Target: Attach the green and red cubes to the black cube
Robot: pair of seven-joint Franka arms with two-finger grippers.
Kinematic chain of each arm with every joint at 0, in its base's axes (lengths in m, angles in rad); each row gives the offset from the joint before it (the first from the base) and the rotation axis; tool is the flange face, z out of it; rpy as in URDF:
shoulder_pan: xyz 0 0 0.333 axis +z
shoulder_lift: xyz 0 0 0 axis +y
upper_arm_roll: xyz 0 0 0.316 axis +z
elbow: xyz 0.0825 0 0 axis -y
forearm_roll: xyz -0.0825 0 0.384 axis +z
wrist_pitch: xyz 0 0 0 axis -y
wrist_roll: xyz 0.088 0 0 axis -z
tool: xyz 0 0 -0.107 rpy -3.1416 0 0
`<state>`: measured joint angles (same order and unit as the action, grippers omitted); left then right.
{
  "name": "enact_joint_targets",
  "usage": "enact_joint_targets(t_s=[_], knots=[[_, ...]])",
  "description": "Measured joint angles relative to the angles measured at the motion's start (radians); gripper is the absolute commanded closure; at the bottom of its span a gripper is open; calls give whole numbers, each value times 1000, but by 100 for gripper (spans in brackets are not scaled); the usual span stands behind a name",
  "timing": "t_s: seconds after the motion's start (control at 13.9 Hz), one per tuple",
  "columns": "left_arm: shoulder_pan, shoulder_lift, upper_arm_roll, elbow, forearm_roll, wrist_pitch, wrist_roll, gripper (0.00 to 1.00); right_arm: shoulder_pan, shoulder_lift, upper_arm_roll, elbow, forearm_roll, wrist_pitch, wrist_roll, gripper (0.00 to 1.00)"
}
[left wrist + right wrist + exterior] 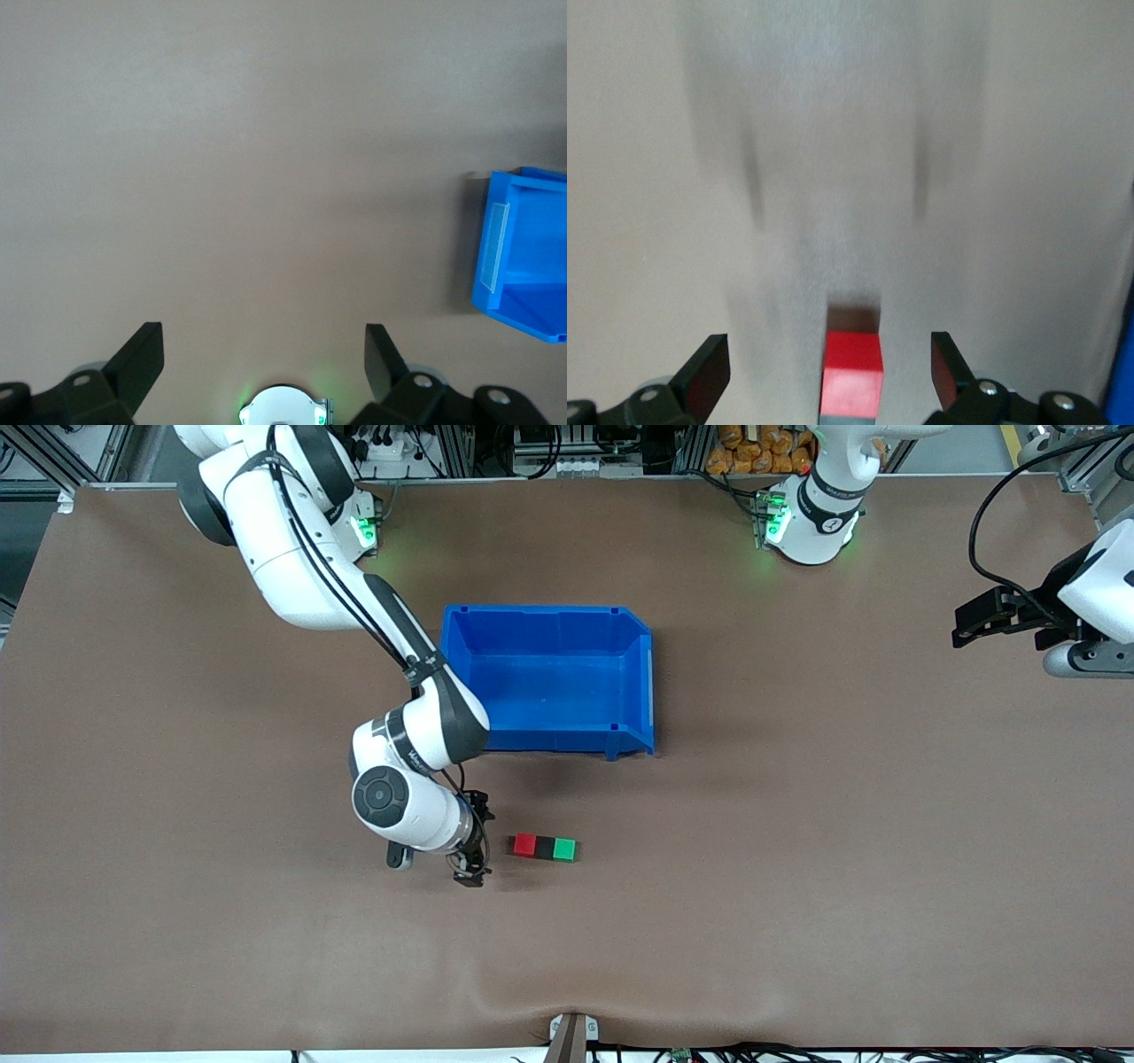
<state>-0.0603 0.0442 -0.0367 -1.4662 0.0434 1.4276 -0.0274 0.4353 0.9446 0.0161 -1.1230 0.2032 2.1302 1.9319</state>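
Both sets of jaws are spread wide with nothing between them. The right gripper [471, 841] sits low, a bit left of the front view's center, just beside the row of cubes at its red end. In the right wrist view its two dark fingers [704, 376] stand apart at the bottom corners, with the red cube [852, 382] between them but not touched.

The three cubes sit in one tight row on the brown table [797, 868], just below center of the front view: red cube [525, 844], black cube [544, 847] in the middle, green cube [564, 849], all touching. They lie nearer the front camera than the blue bin [549, 633], which sits mid-frame.

The left gripper [997, 618] waits off at the right edge of the front view, well apart from the cubes. Its wrist view is mostly bare table, with a corner of the blue bin [523, 266] at the right edge.
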Motion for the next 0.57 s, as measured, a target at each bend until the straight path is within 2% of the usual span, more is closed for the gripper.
enact_joint_targets(t_s=[0.57], knots=[[0, 0, 0, 0, 0, 0, 0, 0, -80, -65, 0, 19, -4, -203, -301, 0]])
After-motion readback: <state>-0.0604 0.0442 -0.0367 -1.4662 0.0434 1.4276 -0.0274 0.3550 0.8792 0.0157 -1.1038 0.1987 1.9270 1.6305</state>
